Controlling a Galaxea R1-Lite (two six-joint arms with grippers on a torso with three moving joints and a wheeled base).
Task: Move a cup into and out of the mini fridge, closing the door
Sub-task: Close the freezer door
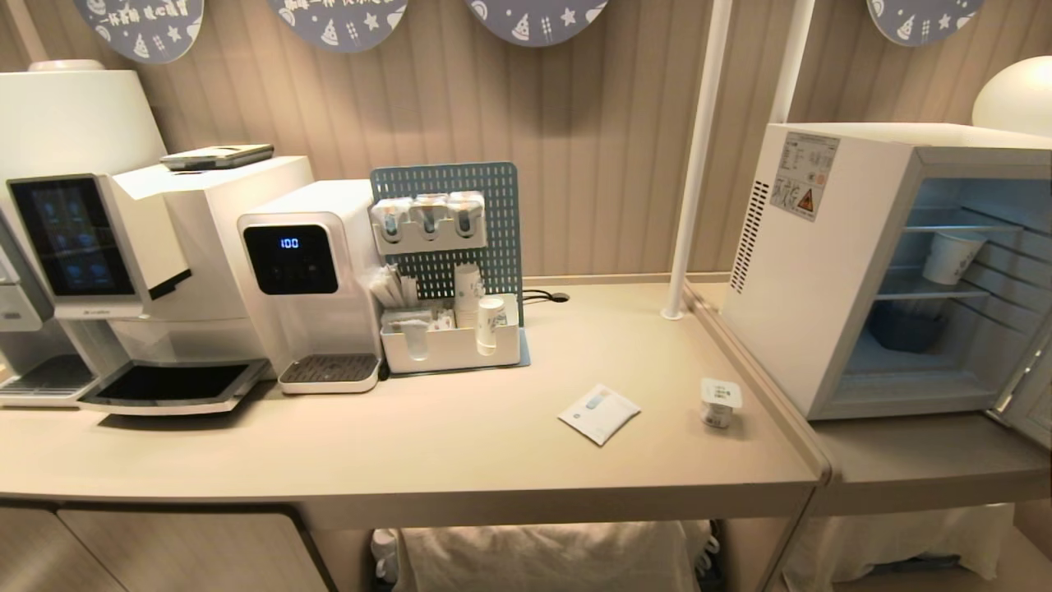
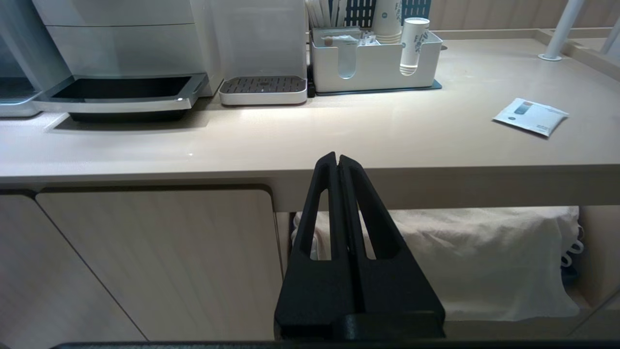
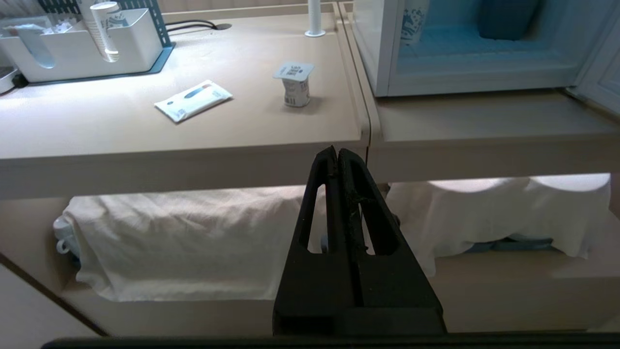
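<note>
— So what did the head view show?
— The cup point(image 1: 721, 402) stood upright on the counter point(image 1: 460, 444), near its right edge, just left of the mini fridge point(image 1: 830, 271). A flat white sachet point(image 1: 599, 413) lay beside it on the left. The fridge stood open, the door point(image 1: 1027, 395) swung out to the right; a patterned paper cup point(image 1: 951, 255) sat on a wire shelf inside. Neither arm showed there.

— And the left wrist view?
— The left gripper point(image 2: 336, 159) hung below the counter's front edge, fingers clenched together with nothing between them. Beyond it were the white organiser tray point(image 2: 373, 63) with paper cups, and the sachet point(image 2: 530, 116).

— The right wrist view?
— The right gripper point(image 3: 336, 152) sat low in front of the counter too, fingers pressed together, empty. The cup point(image 3: 296, 85) stood well apart from it, on the counter beside the fridge's point(image 3: 378, 58) open front, sachet point(image 3: 193, 100) nearby.
</note>
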